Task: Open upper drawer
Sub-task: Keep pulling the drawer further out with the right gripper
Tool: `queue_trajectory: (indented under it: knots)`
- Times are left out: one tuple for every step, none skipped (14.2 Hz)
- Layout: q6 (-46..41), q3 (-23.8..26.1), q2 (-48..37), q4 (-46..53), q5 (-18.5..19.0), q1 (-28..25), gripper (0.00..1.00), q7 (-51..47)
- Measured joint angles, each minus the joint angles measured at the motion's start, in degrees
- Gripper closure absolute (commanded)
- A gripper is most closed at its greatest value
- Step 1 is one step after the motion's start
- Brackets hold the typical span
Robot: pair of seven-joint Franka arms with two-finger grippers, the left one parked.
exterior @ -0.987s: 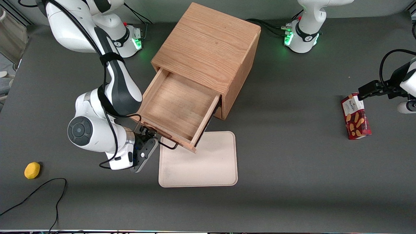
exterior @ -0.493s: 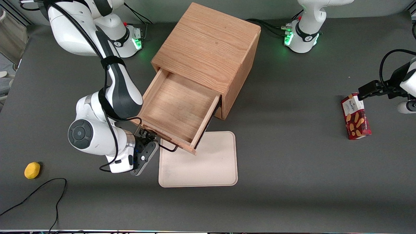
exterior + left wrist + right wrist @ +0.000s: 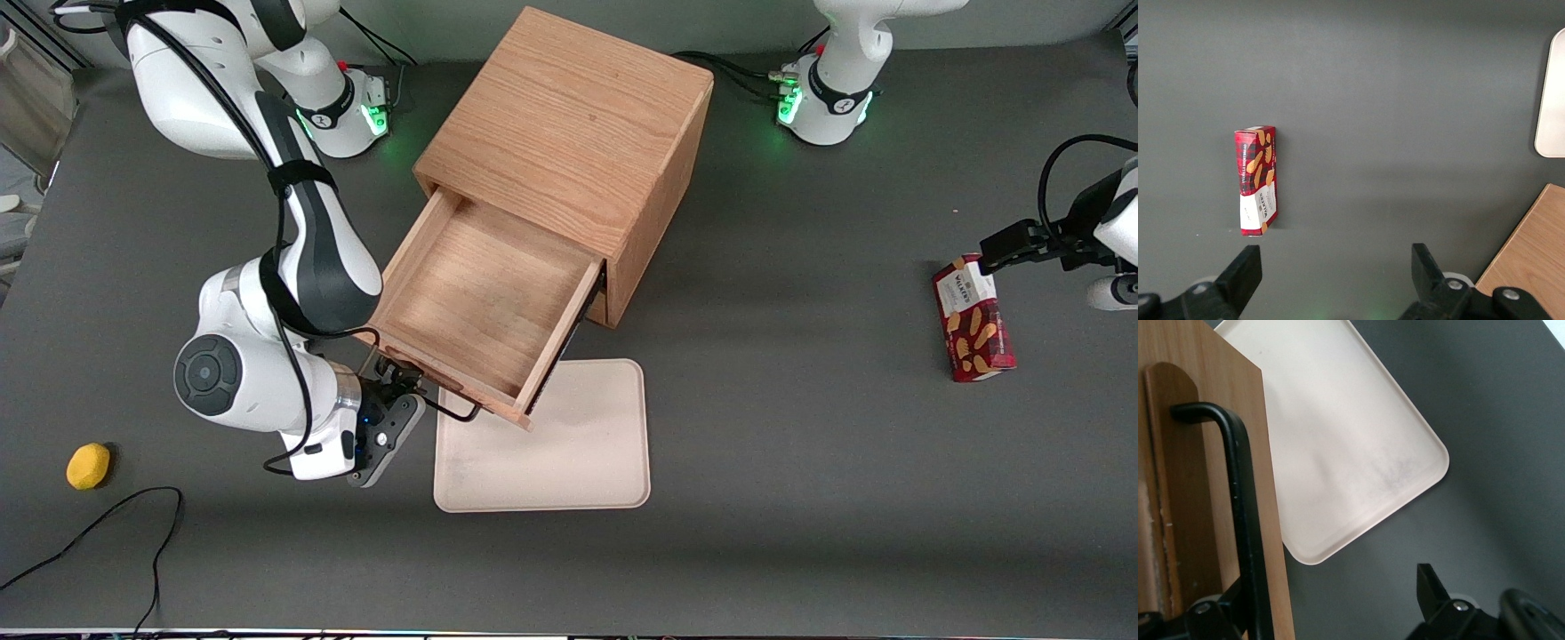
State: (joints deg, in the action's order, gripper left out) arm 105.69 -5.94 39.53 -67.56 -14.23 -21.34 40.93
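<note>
The upper drawer (image 3: 480, 302) of the oak cabinet (image 3: 569, 124) stands pulled far out, an empty wooden tray with its front toward the front camera. Its thin black wire handle (image 3: 453, 411) sticks out over the edge of the beige tray. My right gripper (image 3: 396, 384) is at the handle's end nearer the working arm, just in front of the drawer front. In the right wrist view the gripper (image 3: 1328, 603) is open, its fingers wide apart. The handle (image 3: 1241, 487) runs past one finger (image 3: 1221, 617) along the drawer front (image 3: 1191, 453); it lies between the fingers.
A beige tray (image 3: 551, 453) (image 3: 1338, 440) lies flat on the dark table, partly under the open drawer. A yellow object (image 3: 88, 466) and a black cable (image 3: 116, 524) lie toward the working arm's end. A red biscuit box (image 3: 973, 318) (image 3: 1257, 180) lies toward the parked arm's end.
The drawer has slid out a little farther toward the front camera, and my gripper and wrist have moved with its handle.
</note>
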Motion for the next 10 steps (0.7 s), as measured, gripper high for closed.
queue_trajectory:
  knots:
    - [0.0, 0.0, 0.0, 0.0, -0.1, 0.0, 0.00, 0.0]
    - [0.0, 0.0, 0.0, 0.1, -0.4, 0.0, 0.00, 0.0]
    - [-0.1, 0.0, 0.0, 0.1, -0.7, 0.0, 0.00, 0.0]
    - [-0.3, 0.0, 0.0, 0.3, -0.9, 0.0, 0.00, 0.0]
    - [-0.5, 0.0, 0.0, 0.6, -1.0, 0.1, 0.00, 0.0]
    - [-1.1, 0.0, 0.0, 1.2, -1.1, 0.2, 0.00, 0.0]
    - [-1.8, 0.0, -0.1, 1.9, -1.3, 0.3, 0.00, 0.0]
    - [-2.7, 0.0, -0.2, 2.6, -1.5, 0.5, 0.00, 0.0]
    - [-3.3, 0.0, -0.3, 3.0, -1.6, 0.6, 0.00, 0.0]
    - [-3.5, 0.0, -0.5, 3.4, -1.7, 0.7, 0.00, 0.0]
